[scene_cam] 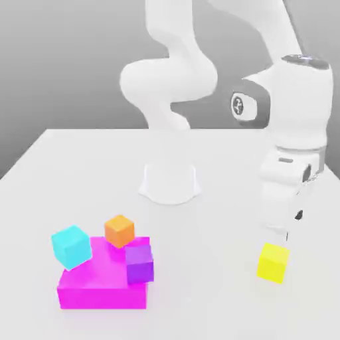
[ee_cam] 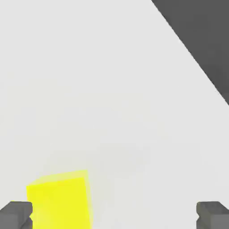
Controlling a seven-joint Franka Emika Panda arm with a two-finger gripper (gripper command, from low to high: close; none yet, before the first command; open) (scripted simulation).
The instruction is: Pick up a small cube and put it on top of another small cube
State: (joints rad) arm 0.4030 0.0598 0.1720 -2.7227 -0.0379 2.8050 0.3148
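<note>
The yellow small cube [scene_cam: 273,262] rests on the white table at the exterior view's right. My gripper [scene_cam: 286,237] hangs just above it, slightly behind. In the hand view the yellow cube [ee_cam: 60,203] lies between the two grey fingertips [ee_cam: 16,214], close to one of them and far from the other. The gripper [ee_cam: 114,217] is open wide and holds nothing. The orange cube [scene_cam: 119,230] sits at the exterior view's left, on the back edge of a magenta slab [scene_cam: 93,287].
A cyan cube [scene_cam: 71,246] leans tilted on the slab's left corner and a purple cube [scene_cam: 139,263] sits on its right front. The arm's white base [scene_cam: 169,182] stands mid-table. The table's edge [ee_cam: 190,49] meets dark floor in the hand view.
</note>
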